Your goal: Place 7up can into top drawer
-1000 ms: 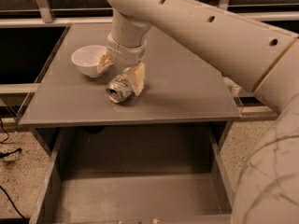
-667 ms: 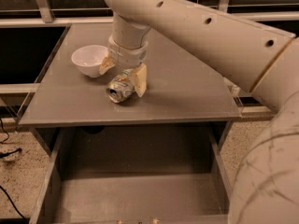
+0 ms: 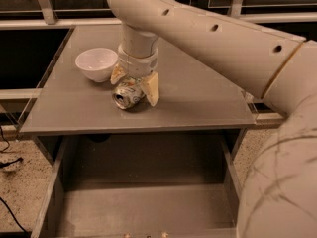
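The 7up can (image 3: 126, 97) lies on its side on the grey tabletop (image 3: 198, 98), its silver top facing the front left. My gripper (image 3: 133, 90) reaches straight down over it, with one cream finger (image 3: 117, 75) at the can's back left and the other on its right. The fingers are still closing around the can, which still rests on the tabletop. The top drawer (image 3: 143, 207) is pulled open below the table's front edge, and its flat grey bottom shows nothing inside.
A white bowl (image 3: 96, 63) stands on the tabletop just left of the gripper. My large cream arm fills the upper right and right side of the view. Dark cables lie on the speckled floor at the left.
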`<state>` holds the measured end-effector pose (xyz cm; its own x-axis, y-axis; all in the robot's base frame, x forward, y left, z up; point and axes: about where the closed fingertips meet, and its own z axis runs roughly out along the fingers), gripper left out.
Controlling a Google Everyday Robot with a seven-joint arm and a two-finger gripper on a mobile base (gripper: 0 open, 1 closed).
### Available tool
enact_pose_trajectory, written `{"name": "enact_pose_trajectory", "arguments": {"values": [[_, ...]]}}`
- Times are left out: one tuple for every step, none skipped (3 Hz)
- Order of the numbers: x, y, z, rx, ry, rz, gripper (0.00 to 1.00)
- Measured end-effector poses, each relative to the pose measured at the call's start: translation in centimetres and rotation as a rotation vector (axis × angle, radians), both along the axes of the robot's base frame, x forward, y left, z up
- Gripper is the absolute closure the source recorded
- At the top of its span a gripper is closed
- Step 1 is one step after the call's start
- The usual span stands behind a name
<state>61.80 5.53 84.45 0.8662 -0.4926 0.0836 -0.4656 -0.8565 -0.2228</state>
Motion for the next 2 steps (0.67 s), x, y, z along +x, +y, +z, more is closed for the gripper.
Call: {"name": "enact_pose_trajectory", "arguments": {"values": [[0.00, 0.00, 0.00, 0.000, 0.000, 0.000, 0.48], [0.00, 0.00, 0.00, 0.000, 0.000, 0.000, 0.72]]}}
